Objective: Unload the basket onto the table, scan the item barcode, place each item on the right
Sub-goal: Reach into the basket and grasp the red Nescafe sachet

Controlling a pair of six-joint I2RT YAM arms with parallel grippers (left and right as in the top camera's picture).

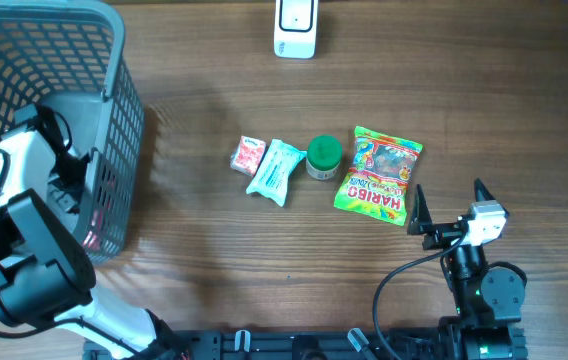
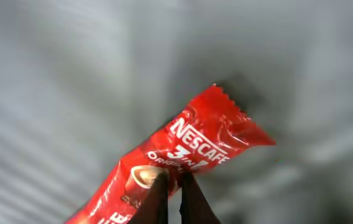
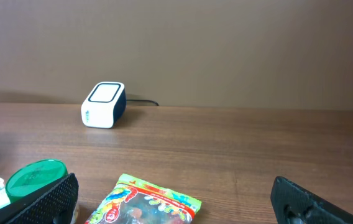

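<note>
Sachet [image 2: 183, 155] sits pinched in the tightly closed left gripper [image 2: 173, 179] down at the basket [image 1: 114, 100], so pickup looks done, but showing its barcode to the scanner [image 1: 295, 28] is not yet done; right gripper [image 1: 448, 200] gapes wide, empty.

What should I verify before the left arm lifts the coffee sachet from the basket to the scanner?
1. Grip: the left gripper is shut on the coffee sachet: ok.
2. Side with the barcode found: cannot tell, only the printed front shows.
3. Way out past the basket wall is free: cannot tell, the arm hides it.
4. Nothing lies on the scanner: ok.
5. The right gripper is open, empty and beside the candy bag, apart from the scanner: ok.
</note>
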